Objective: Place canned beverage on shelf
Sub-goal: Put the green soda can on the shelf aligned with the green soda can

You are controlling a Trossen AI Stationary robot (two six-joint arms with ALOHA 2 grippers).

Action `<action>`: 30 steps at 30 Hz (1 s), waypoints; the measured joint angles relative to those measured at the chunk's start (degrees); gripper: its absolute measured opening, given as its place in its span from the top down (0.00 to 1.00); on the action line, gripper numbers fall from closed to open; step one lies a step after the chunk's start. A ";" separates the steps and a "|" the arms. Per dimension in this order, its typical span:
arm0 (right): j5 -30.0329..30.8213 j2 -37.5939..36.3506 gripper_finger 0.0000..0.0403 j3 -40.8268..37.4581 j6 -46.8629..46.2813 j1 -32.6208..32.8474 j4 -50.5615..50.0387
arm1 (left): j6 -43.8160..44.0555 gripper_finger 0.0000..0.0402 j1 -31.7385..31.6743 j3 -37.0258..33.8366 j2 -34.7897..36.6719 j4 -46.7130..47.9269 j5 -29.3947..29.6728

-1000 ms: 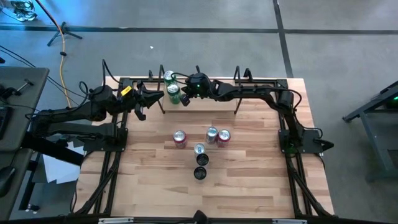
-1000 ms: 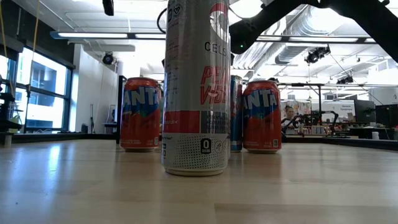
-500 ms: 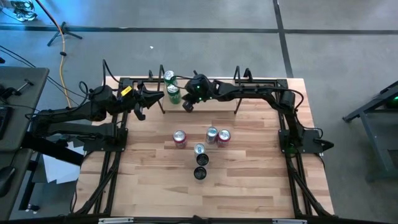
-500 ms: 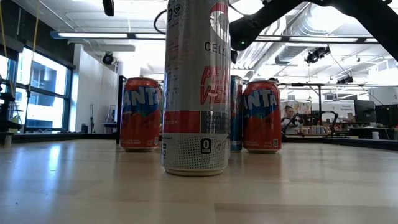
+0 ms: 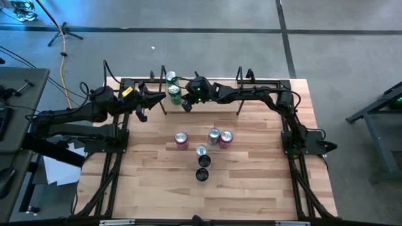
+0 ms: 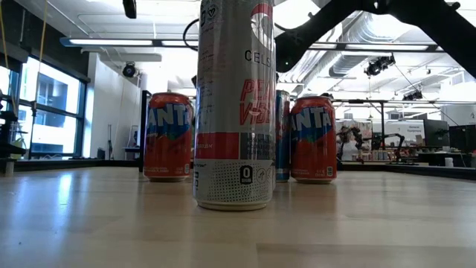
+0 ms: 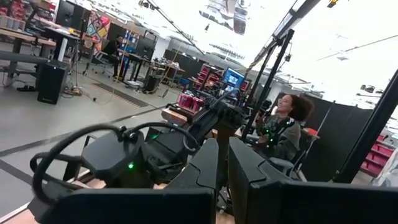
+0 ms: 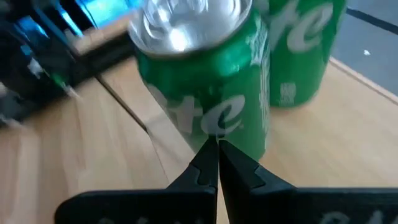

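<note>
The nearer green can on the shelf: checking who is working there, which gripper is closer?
Right. The right gripper is just in front of the green can; the left gripper waits off the shelf's end.

Grey floor (image 5: 352,44), apparently concrete.

The tall silver can (image 6: 234,104) in the low view reads "CELS", with red letters "PE" and "V-S" below and a "0" in a small box near its base. Both orange cans (image 6: 168,136) (image 6: 313,139) show "ANTA". The green can (image 8: 208,93) shows "te".
</note>
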State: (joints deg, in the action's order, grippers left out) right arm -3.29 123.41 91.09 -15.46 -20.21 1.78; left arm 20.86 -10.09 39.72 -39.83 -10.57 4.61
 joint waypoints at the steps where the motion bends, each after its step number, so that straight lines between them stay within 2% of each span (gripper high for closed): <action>1: 0.01 0.09 1.00 0.46 -0.77 0.00 0.38 | 0.00 1.00 0.00 0.00 -0.01 0.00 0.01; 6: 0.31 2.72 1.00 6.03 0.07 0.09 -0.79 | -0.07 1.00 0.00 0.00 -0.02 0.00 0.09; 11: 1.84 5.20 1.00 12.33 2.90 -0.35 -9.50 | 0.00 1.00 0.00 0.00 -0.02 0.00 0.12; 16: 1.27 4.48 1.00 12.83 4.36 -1.26 -13.17 | 0.17 1.00 0.00 0.00 -0.01 0.04 -0.01; 20: 1.16 2.81 1.00 12.87 6.53 -1.68 -19.03 | -0.54 1.00 -0.18 0.02 0.79 4.50 -3.88; 23: 0.76 1.00 1.00 12.66 9.47 -1.68 -24.30 | -0.29 1.00 -1.21 0.08 3.50 11.17 0.78; 27: 0.59 -2.24 1.00 12.66 13.19 -1.91 -29.59 | 5.11 1.00 -4.20 0.09 6.23 20.72 8.94; 30: 0.45 -3.99 1.00 12.66 14.54 -2.03 -33.38 | 8.98 1.00 -8.18 0.09 7.09 28.02 11.76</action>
State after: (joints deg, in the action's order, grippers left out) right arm -2.83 119.42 103.74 -0.91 -22.24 -31.61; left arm 29.84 -18.27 39.81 -32.75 17.45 16.38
